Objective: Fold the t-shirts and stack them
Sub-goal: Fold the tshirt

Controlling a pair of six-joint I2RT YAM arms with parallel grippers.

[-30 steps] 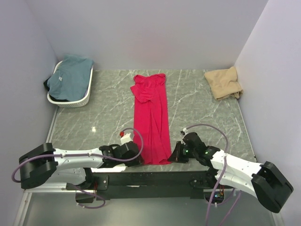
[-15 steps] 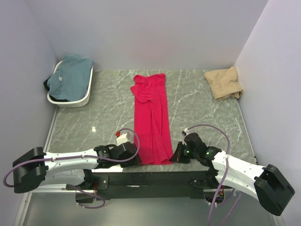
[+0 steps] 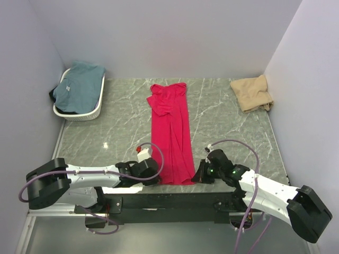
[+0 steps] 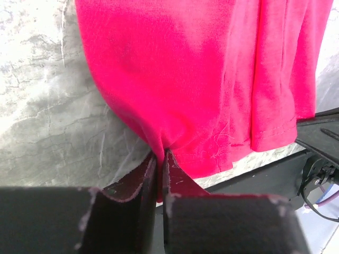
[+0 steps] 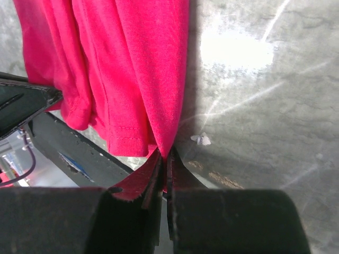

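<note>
The crimson red t-shirt (image 3: 170, 132) lies folded into a long narrow strip down the middle of the table. My left gripper (image 3: 153, 177) is shut on its near left hem corner (image 4: 159, 148). My right gripper (image 3: 197, 174) is shut on its near right hem corner (image 5: 165, 149). Both hold the cloth low at the table's near edge. The tan t-shirt (image 3: 253, 93) lies bunched at the far right. The teal blue t-shirt (image 3: 78, 86) lies in the white basket (image 3: 80, 114) at the far left.
The marble table (image 3: 111, 135) ends in a black rail (image 3: 175, 201) at its near edge, just behind both grippers. Walls close in the left, back and right sides. A small white scrap (image 5: 201, 139) lies on the table by my right gripper.
My left gripper moved a little right and closed in on the red shirt's near left corner. My right arm has barely moved.
</note>
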